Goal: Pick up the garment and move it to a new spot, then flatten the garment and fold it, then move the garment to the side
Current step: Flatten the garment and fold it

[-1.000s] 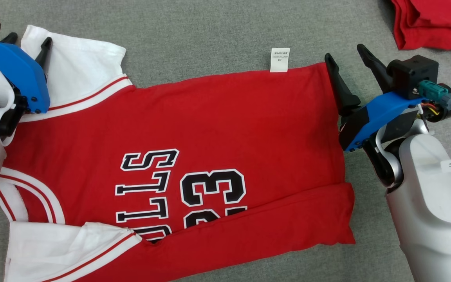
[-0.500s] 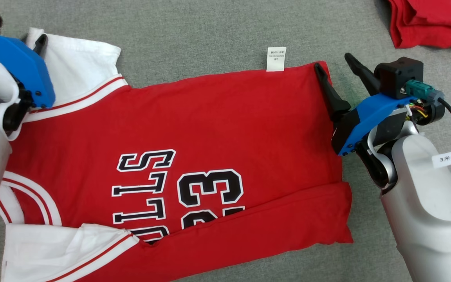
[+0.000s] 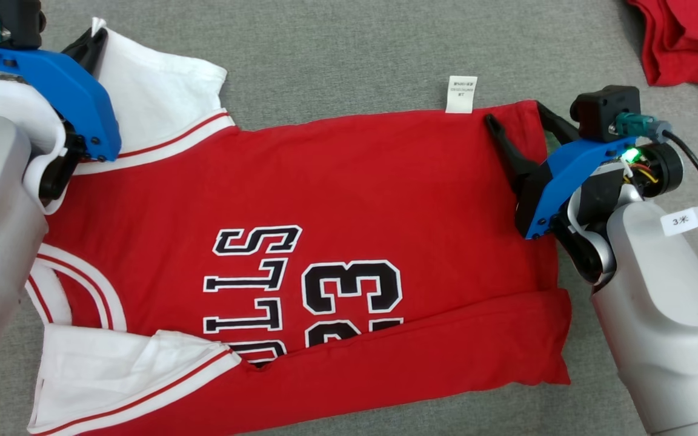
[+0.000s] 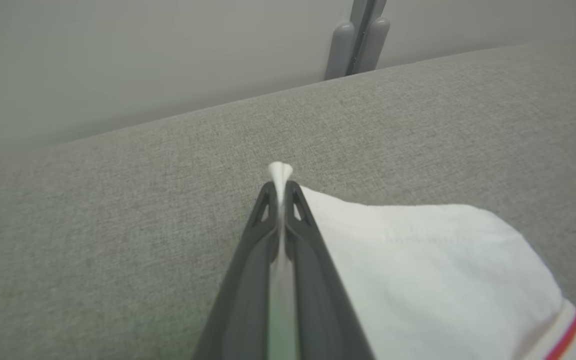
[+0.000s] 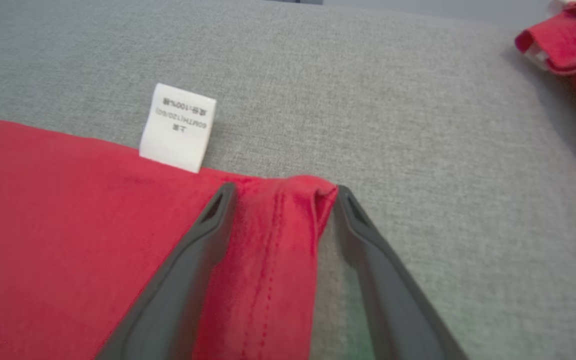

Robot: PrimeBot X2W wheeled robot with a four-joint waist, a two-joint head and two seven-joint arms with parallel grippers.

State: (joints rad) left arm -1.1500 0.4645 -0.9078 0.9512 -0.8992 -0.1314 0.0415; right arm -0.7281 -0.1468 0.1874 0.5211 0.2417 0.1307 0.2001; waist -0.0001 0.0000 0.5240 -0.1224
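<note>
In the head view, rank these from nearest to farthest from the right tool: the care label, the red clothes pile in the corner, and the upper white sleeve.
From the right tool:
1. The care label, just left of it on the top edge of the jersey.
2. The red clothes pile, upper right corner.
3. The upper white sleeve, far left across the jersey.
</note>
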